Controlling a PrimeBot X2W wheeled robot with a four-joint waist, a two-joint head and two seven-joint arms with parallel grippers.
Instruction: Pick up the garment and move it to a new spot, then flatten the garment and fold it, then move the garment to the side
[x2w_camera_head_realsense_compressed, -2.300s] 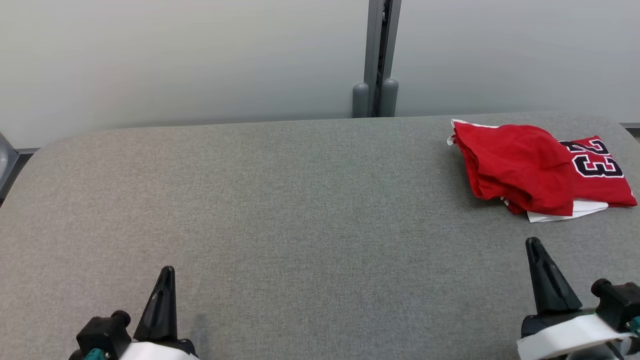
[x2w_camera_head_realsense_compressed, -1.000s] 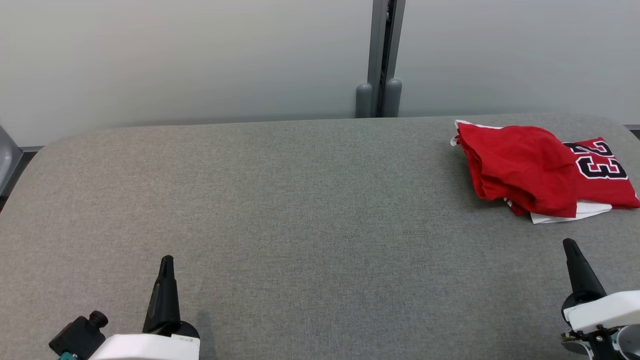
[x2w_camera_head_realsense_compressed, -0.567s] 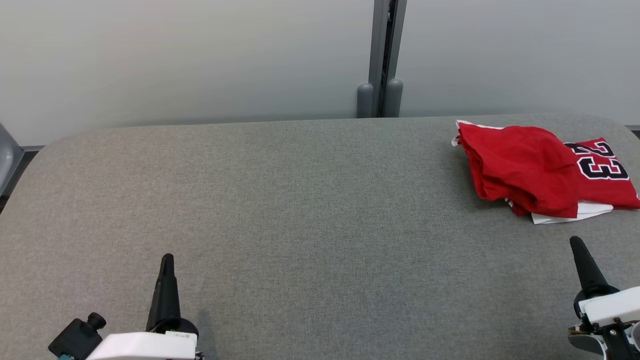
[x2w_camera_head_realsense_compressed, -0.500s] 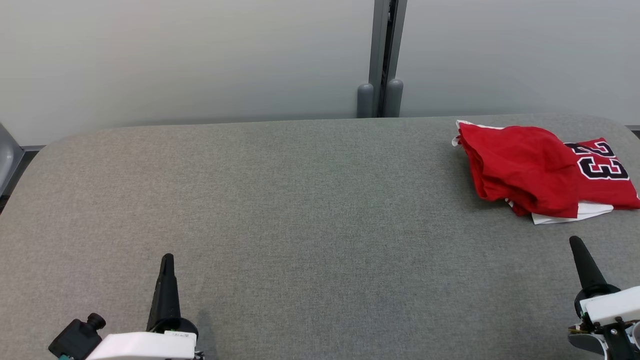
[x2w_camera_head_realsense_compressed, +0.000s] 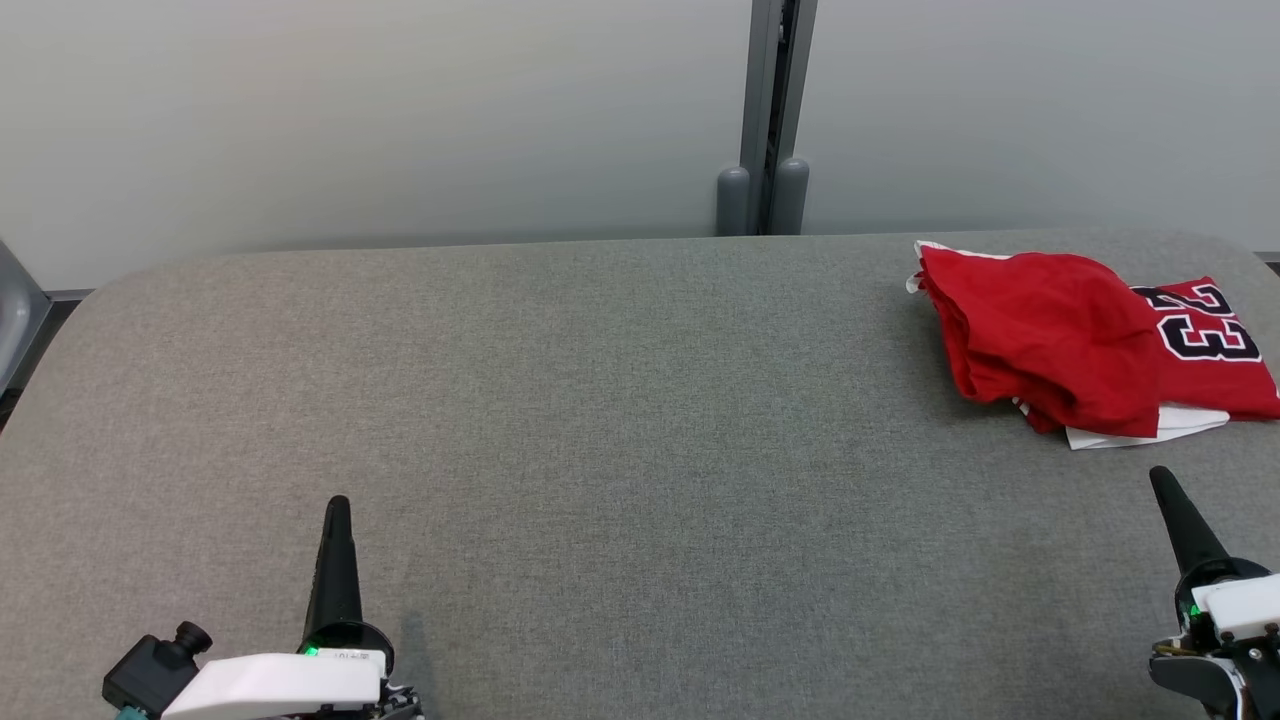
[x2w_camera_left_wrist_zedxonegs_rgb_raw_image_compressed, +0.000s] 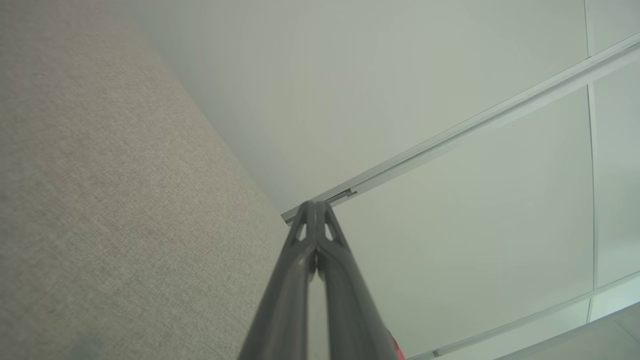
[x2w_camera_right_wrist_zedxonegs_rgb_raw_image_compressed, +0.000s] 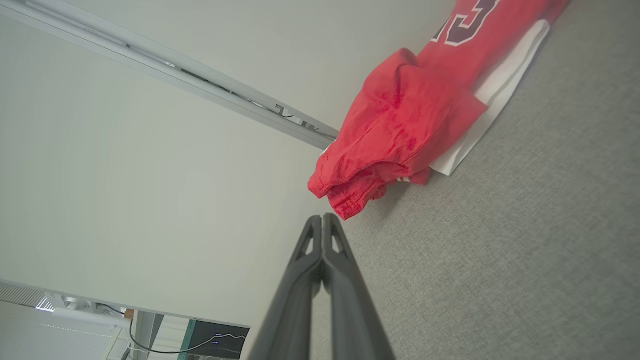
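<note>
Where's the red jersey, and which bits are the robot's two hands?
red jersey (x2w_camera_head_realsense_compressed: 1040, 330): head view, on its plain red top fold.
left gripper (x2w_camera_head_realsense_compressed: 338, 506): head view, at its closed fingertips.
right gripper (x2w_camera_head_realsense_compressed: 1160, 478): head view, at its closed fingertips.

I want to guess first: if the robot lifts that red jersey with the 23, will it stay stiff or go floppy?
Probably floppy: the red jersey lies in soft rumpled folds on the grey table, so it would likely droop from wherever it's pinched. The cloth looks thin, so probably light. Pushed, it might bunch up rather than slide.
</note>
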